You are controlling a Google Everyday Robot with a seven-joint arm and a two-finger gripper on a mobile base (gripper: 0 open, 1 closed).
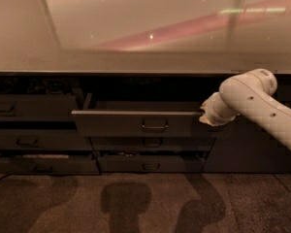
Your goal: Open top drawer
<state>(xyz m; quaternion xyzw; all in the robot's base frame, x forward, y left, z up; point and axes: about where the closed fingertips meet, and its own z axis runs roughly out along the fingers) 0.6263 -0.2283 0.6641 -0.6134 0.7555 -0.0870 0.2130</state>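
The top drawer (136, 123) is a wide dark grey front with a small loop handle (154, 124) at its centre. It stands pulled partly out of the cabinet, its inner tray showing behind the front. My white arm reaches in from the right. The gripper (203, 116) sits at the drawer's right end, touching or hooked on its upper right corner, with the wrist hiding the tips.
A pale glossy countertop (145, 28) overhangs the cabinet. Below the top drawer are two shorter dark fronts (150, 165). A left bank of drawers (34, 140) has its lowest one slightly out. Speckled floor (145, 203) lies in front, with shadows on it.
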